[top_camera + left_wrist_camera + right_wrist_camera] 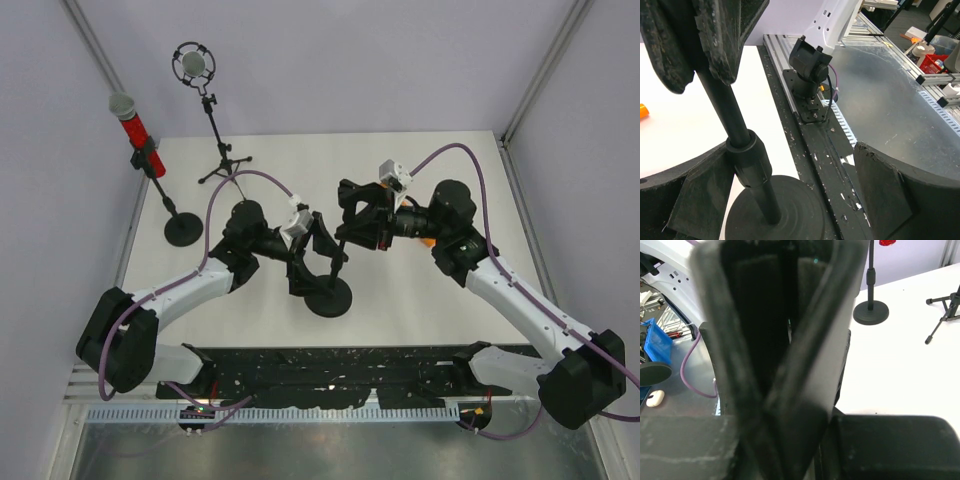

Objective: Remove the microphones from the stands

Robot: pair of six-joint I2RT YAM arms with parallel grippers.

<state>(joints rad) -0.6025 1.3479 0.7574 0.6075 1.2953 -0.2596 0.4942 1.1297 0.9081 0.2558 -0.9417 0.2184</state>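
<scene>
Microphone (344,214), as far as it can be made out, is at the very top of the middle stand (338,262). It is a dark body buried inside the right end effector (347,222), dark against dark pads, so its outline is hard to separate. That end effector has its fingers drawn together and clamped there. The right wrist view shows only blurred black between them, so taking the gripped thing for the microphone and not the clip or the pole tip is a judgement. Gripping that high makes sense, because it is the part that has to come free.

Directly below the right end effector, the left end effector (318,258) stands wide apart and straddles the pole (735,125). It is level with the collar (747,160), well above the round base (775,210) on the worktop (280,165). The pole passes between its fingers (890,200), nearer one of them and touching neither. It looks placed to close on the pole and keep the stand from tipping or lifting when the upper arm pulls. With nothing bracing the pole yet, a pull now would likely drag the whole stand along.

Well beyond the left end effector, on the side away from the right one, are a red-bodied microphone (131,125) on its own stand and a tripod stand (222,160). Neither arm is near them.
</scene>
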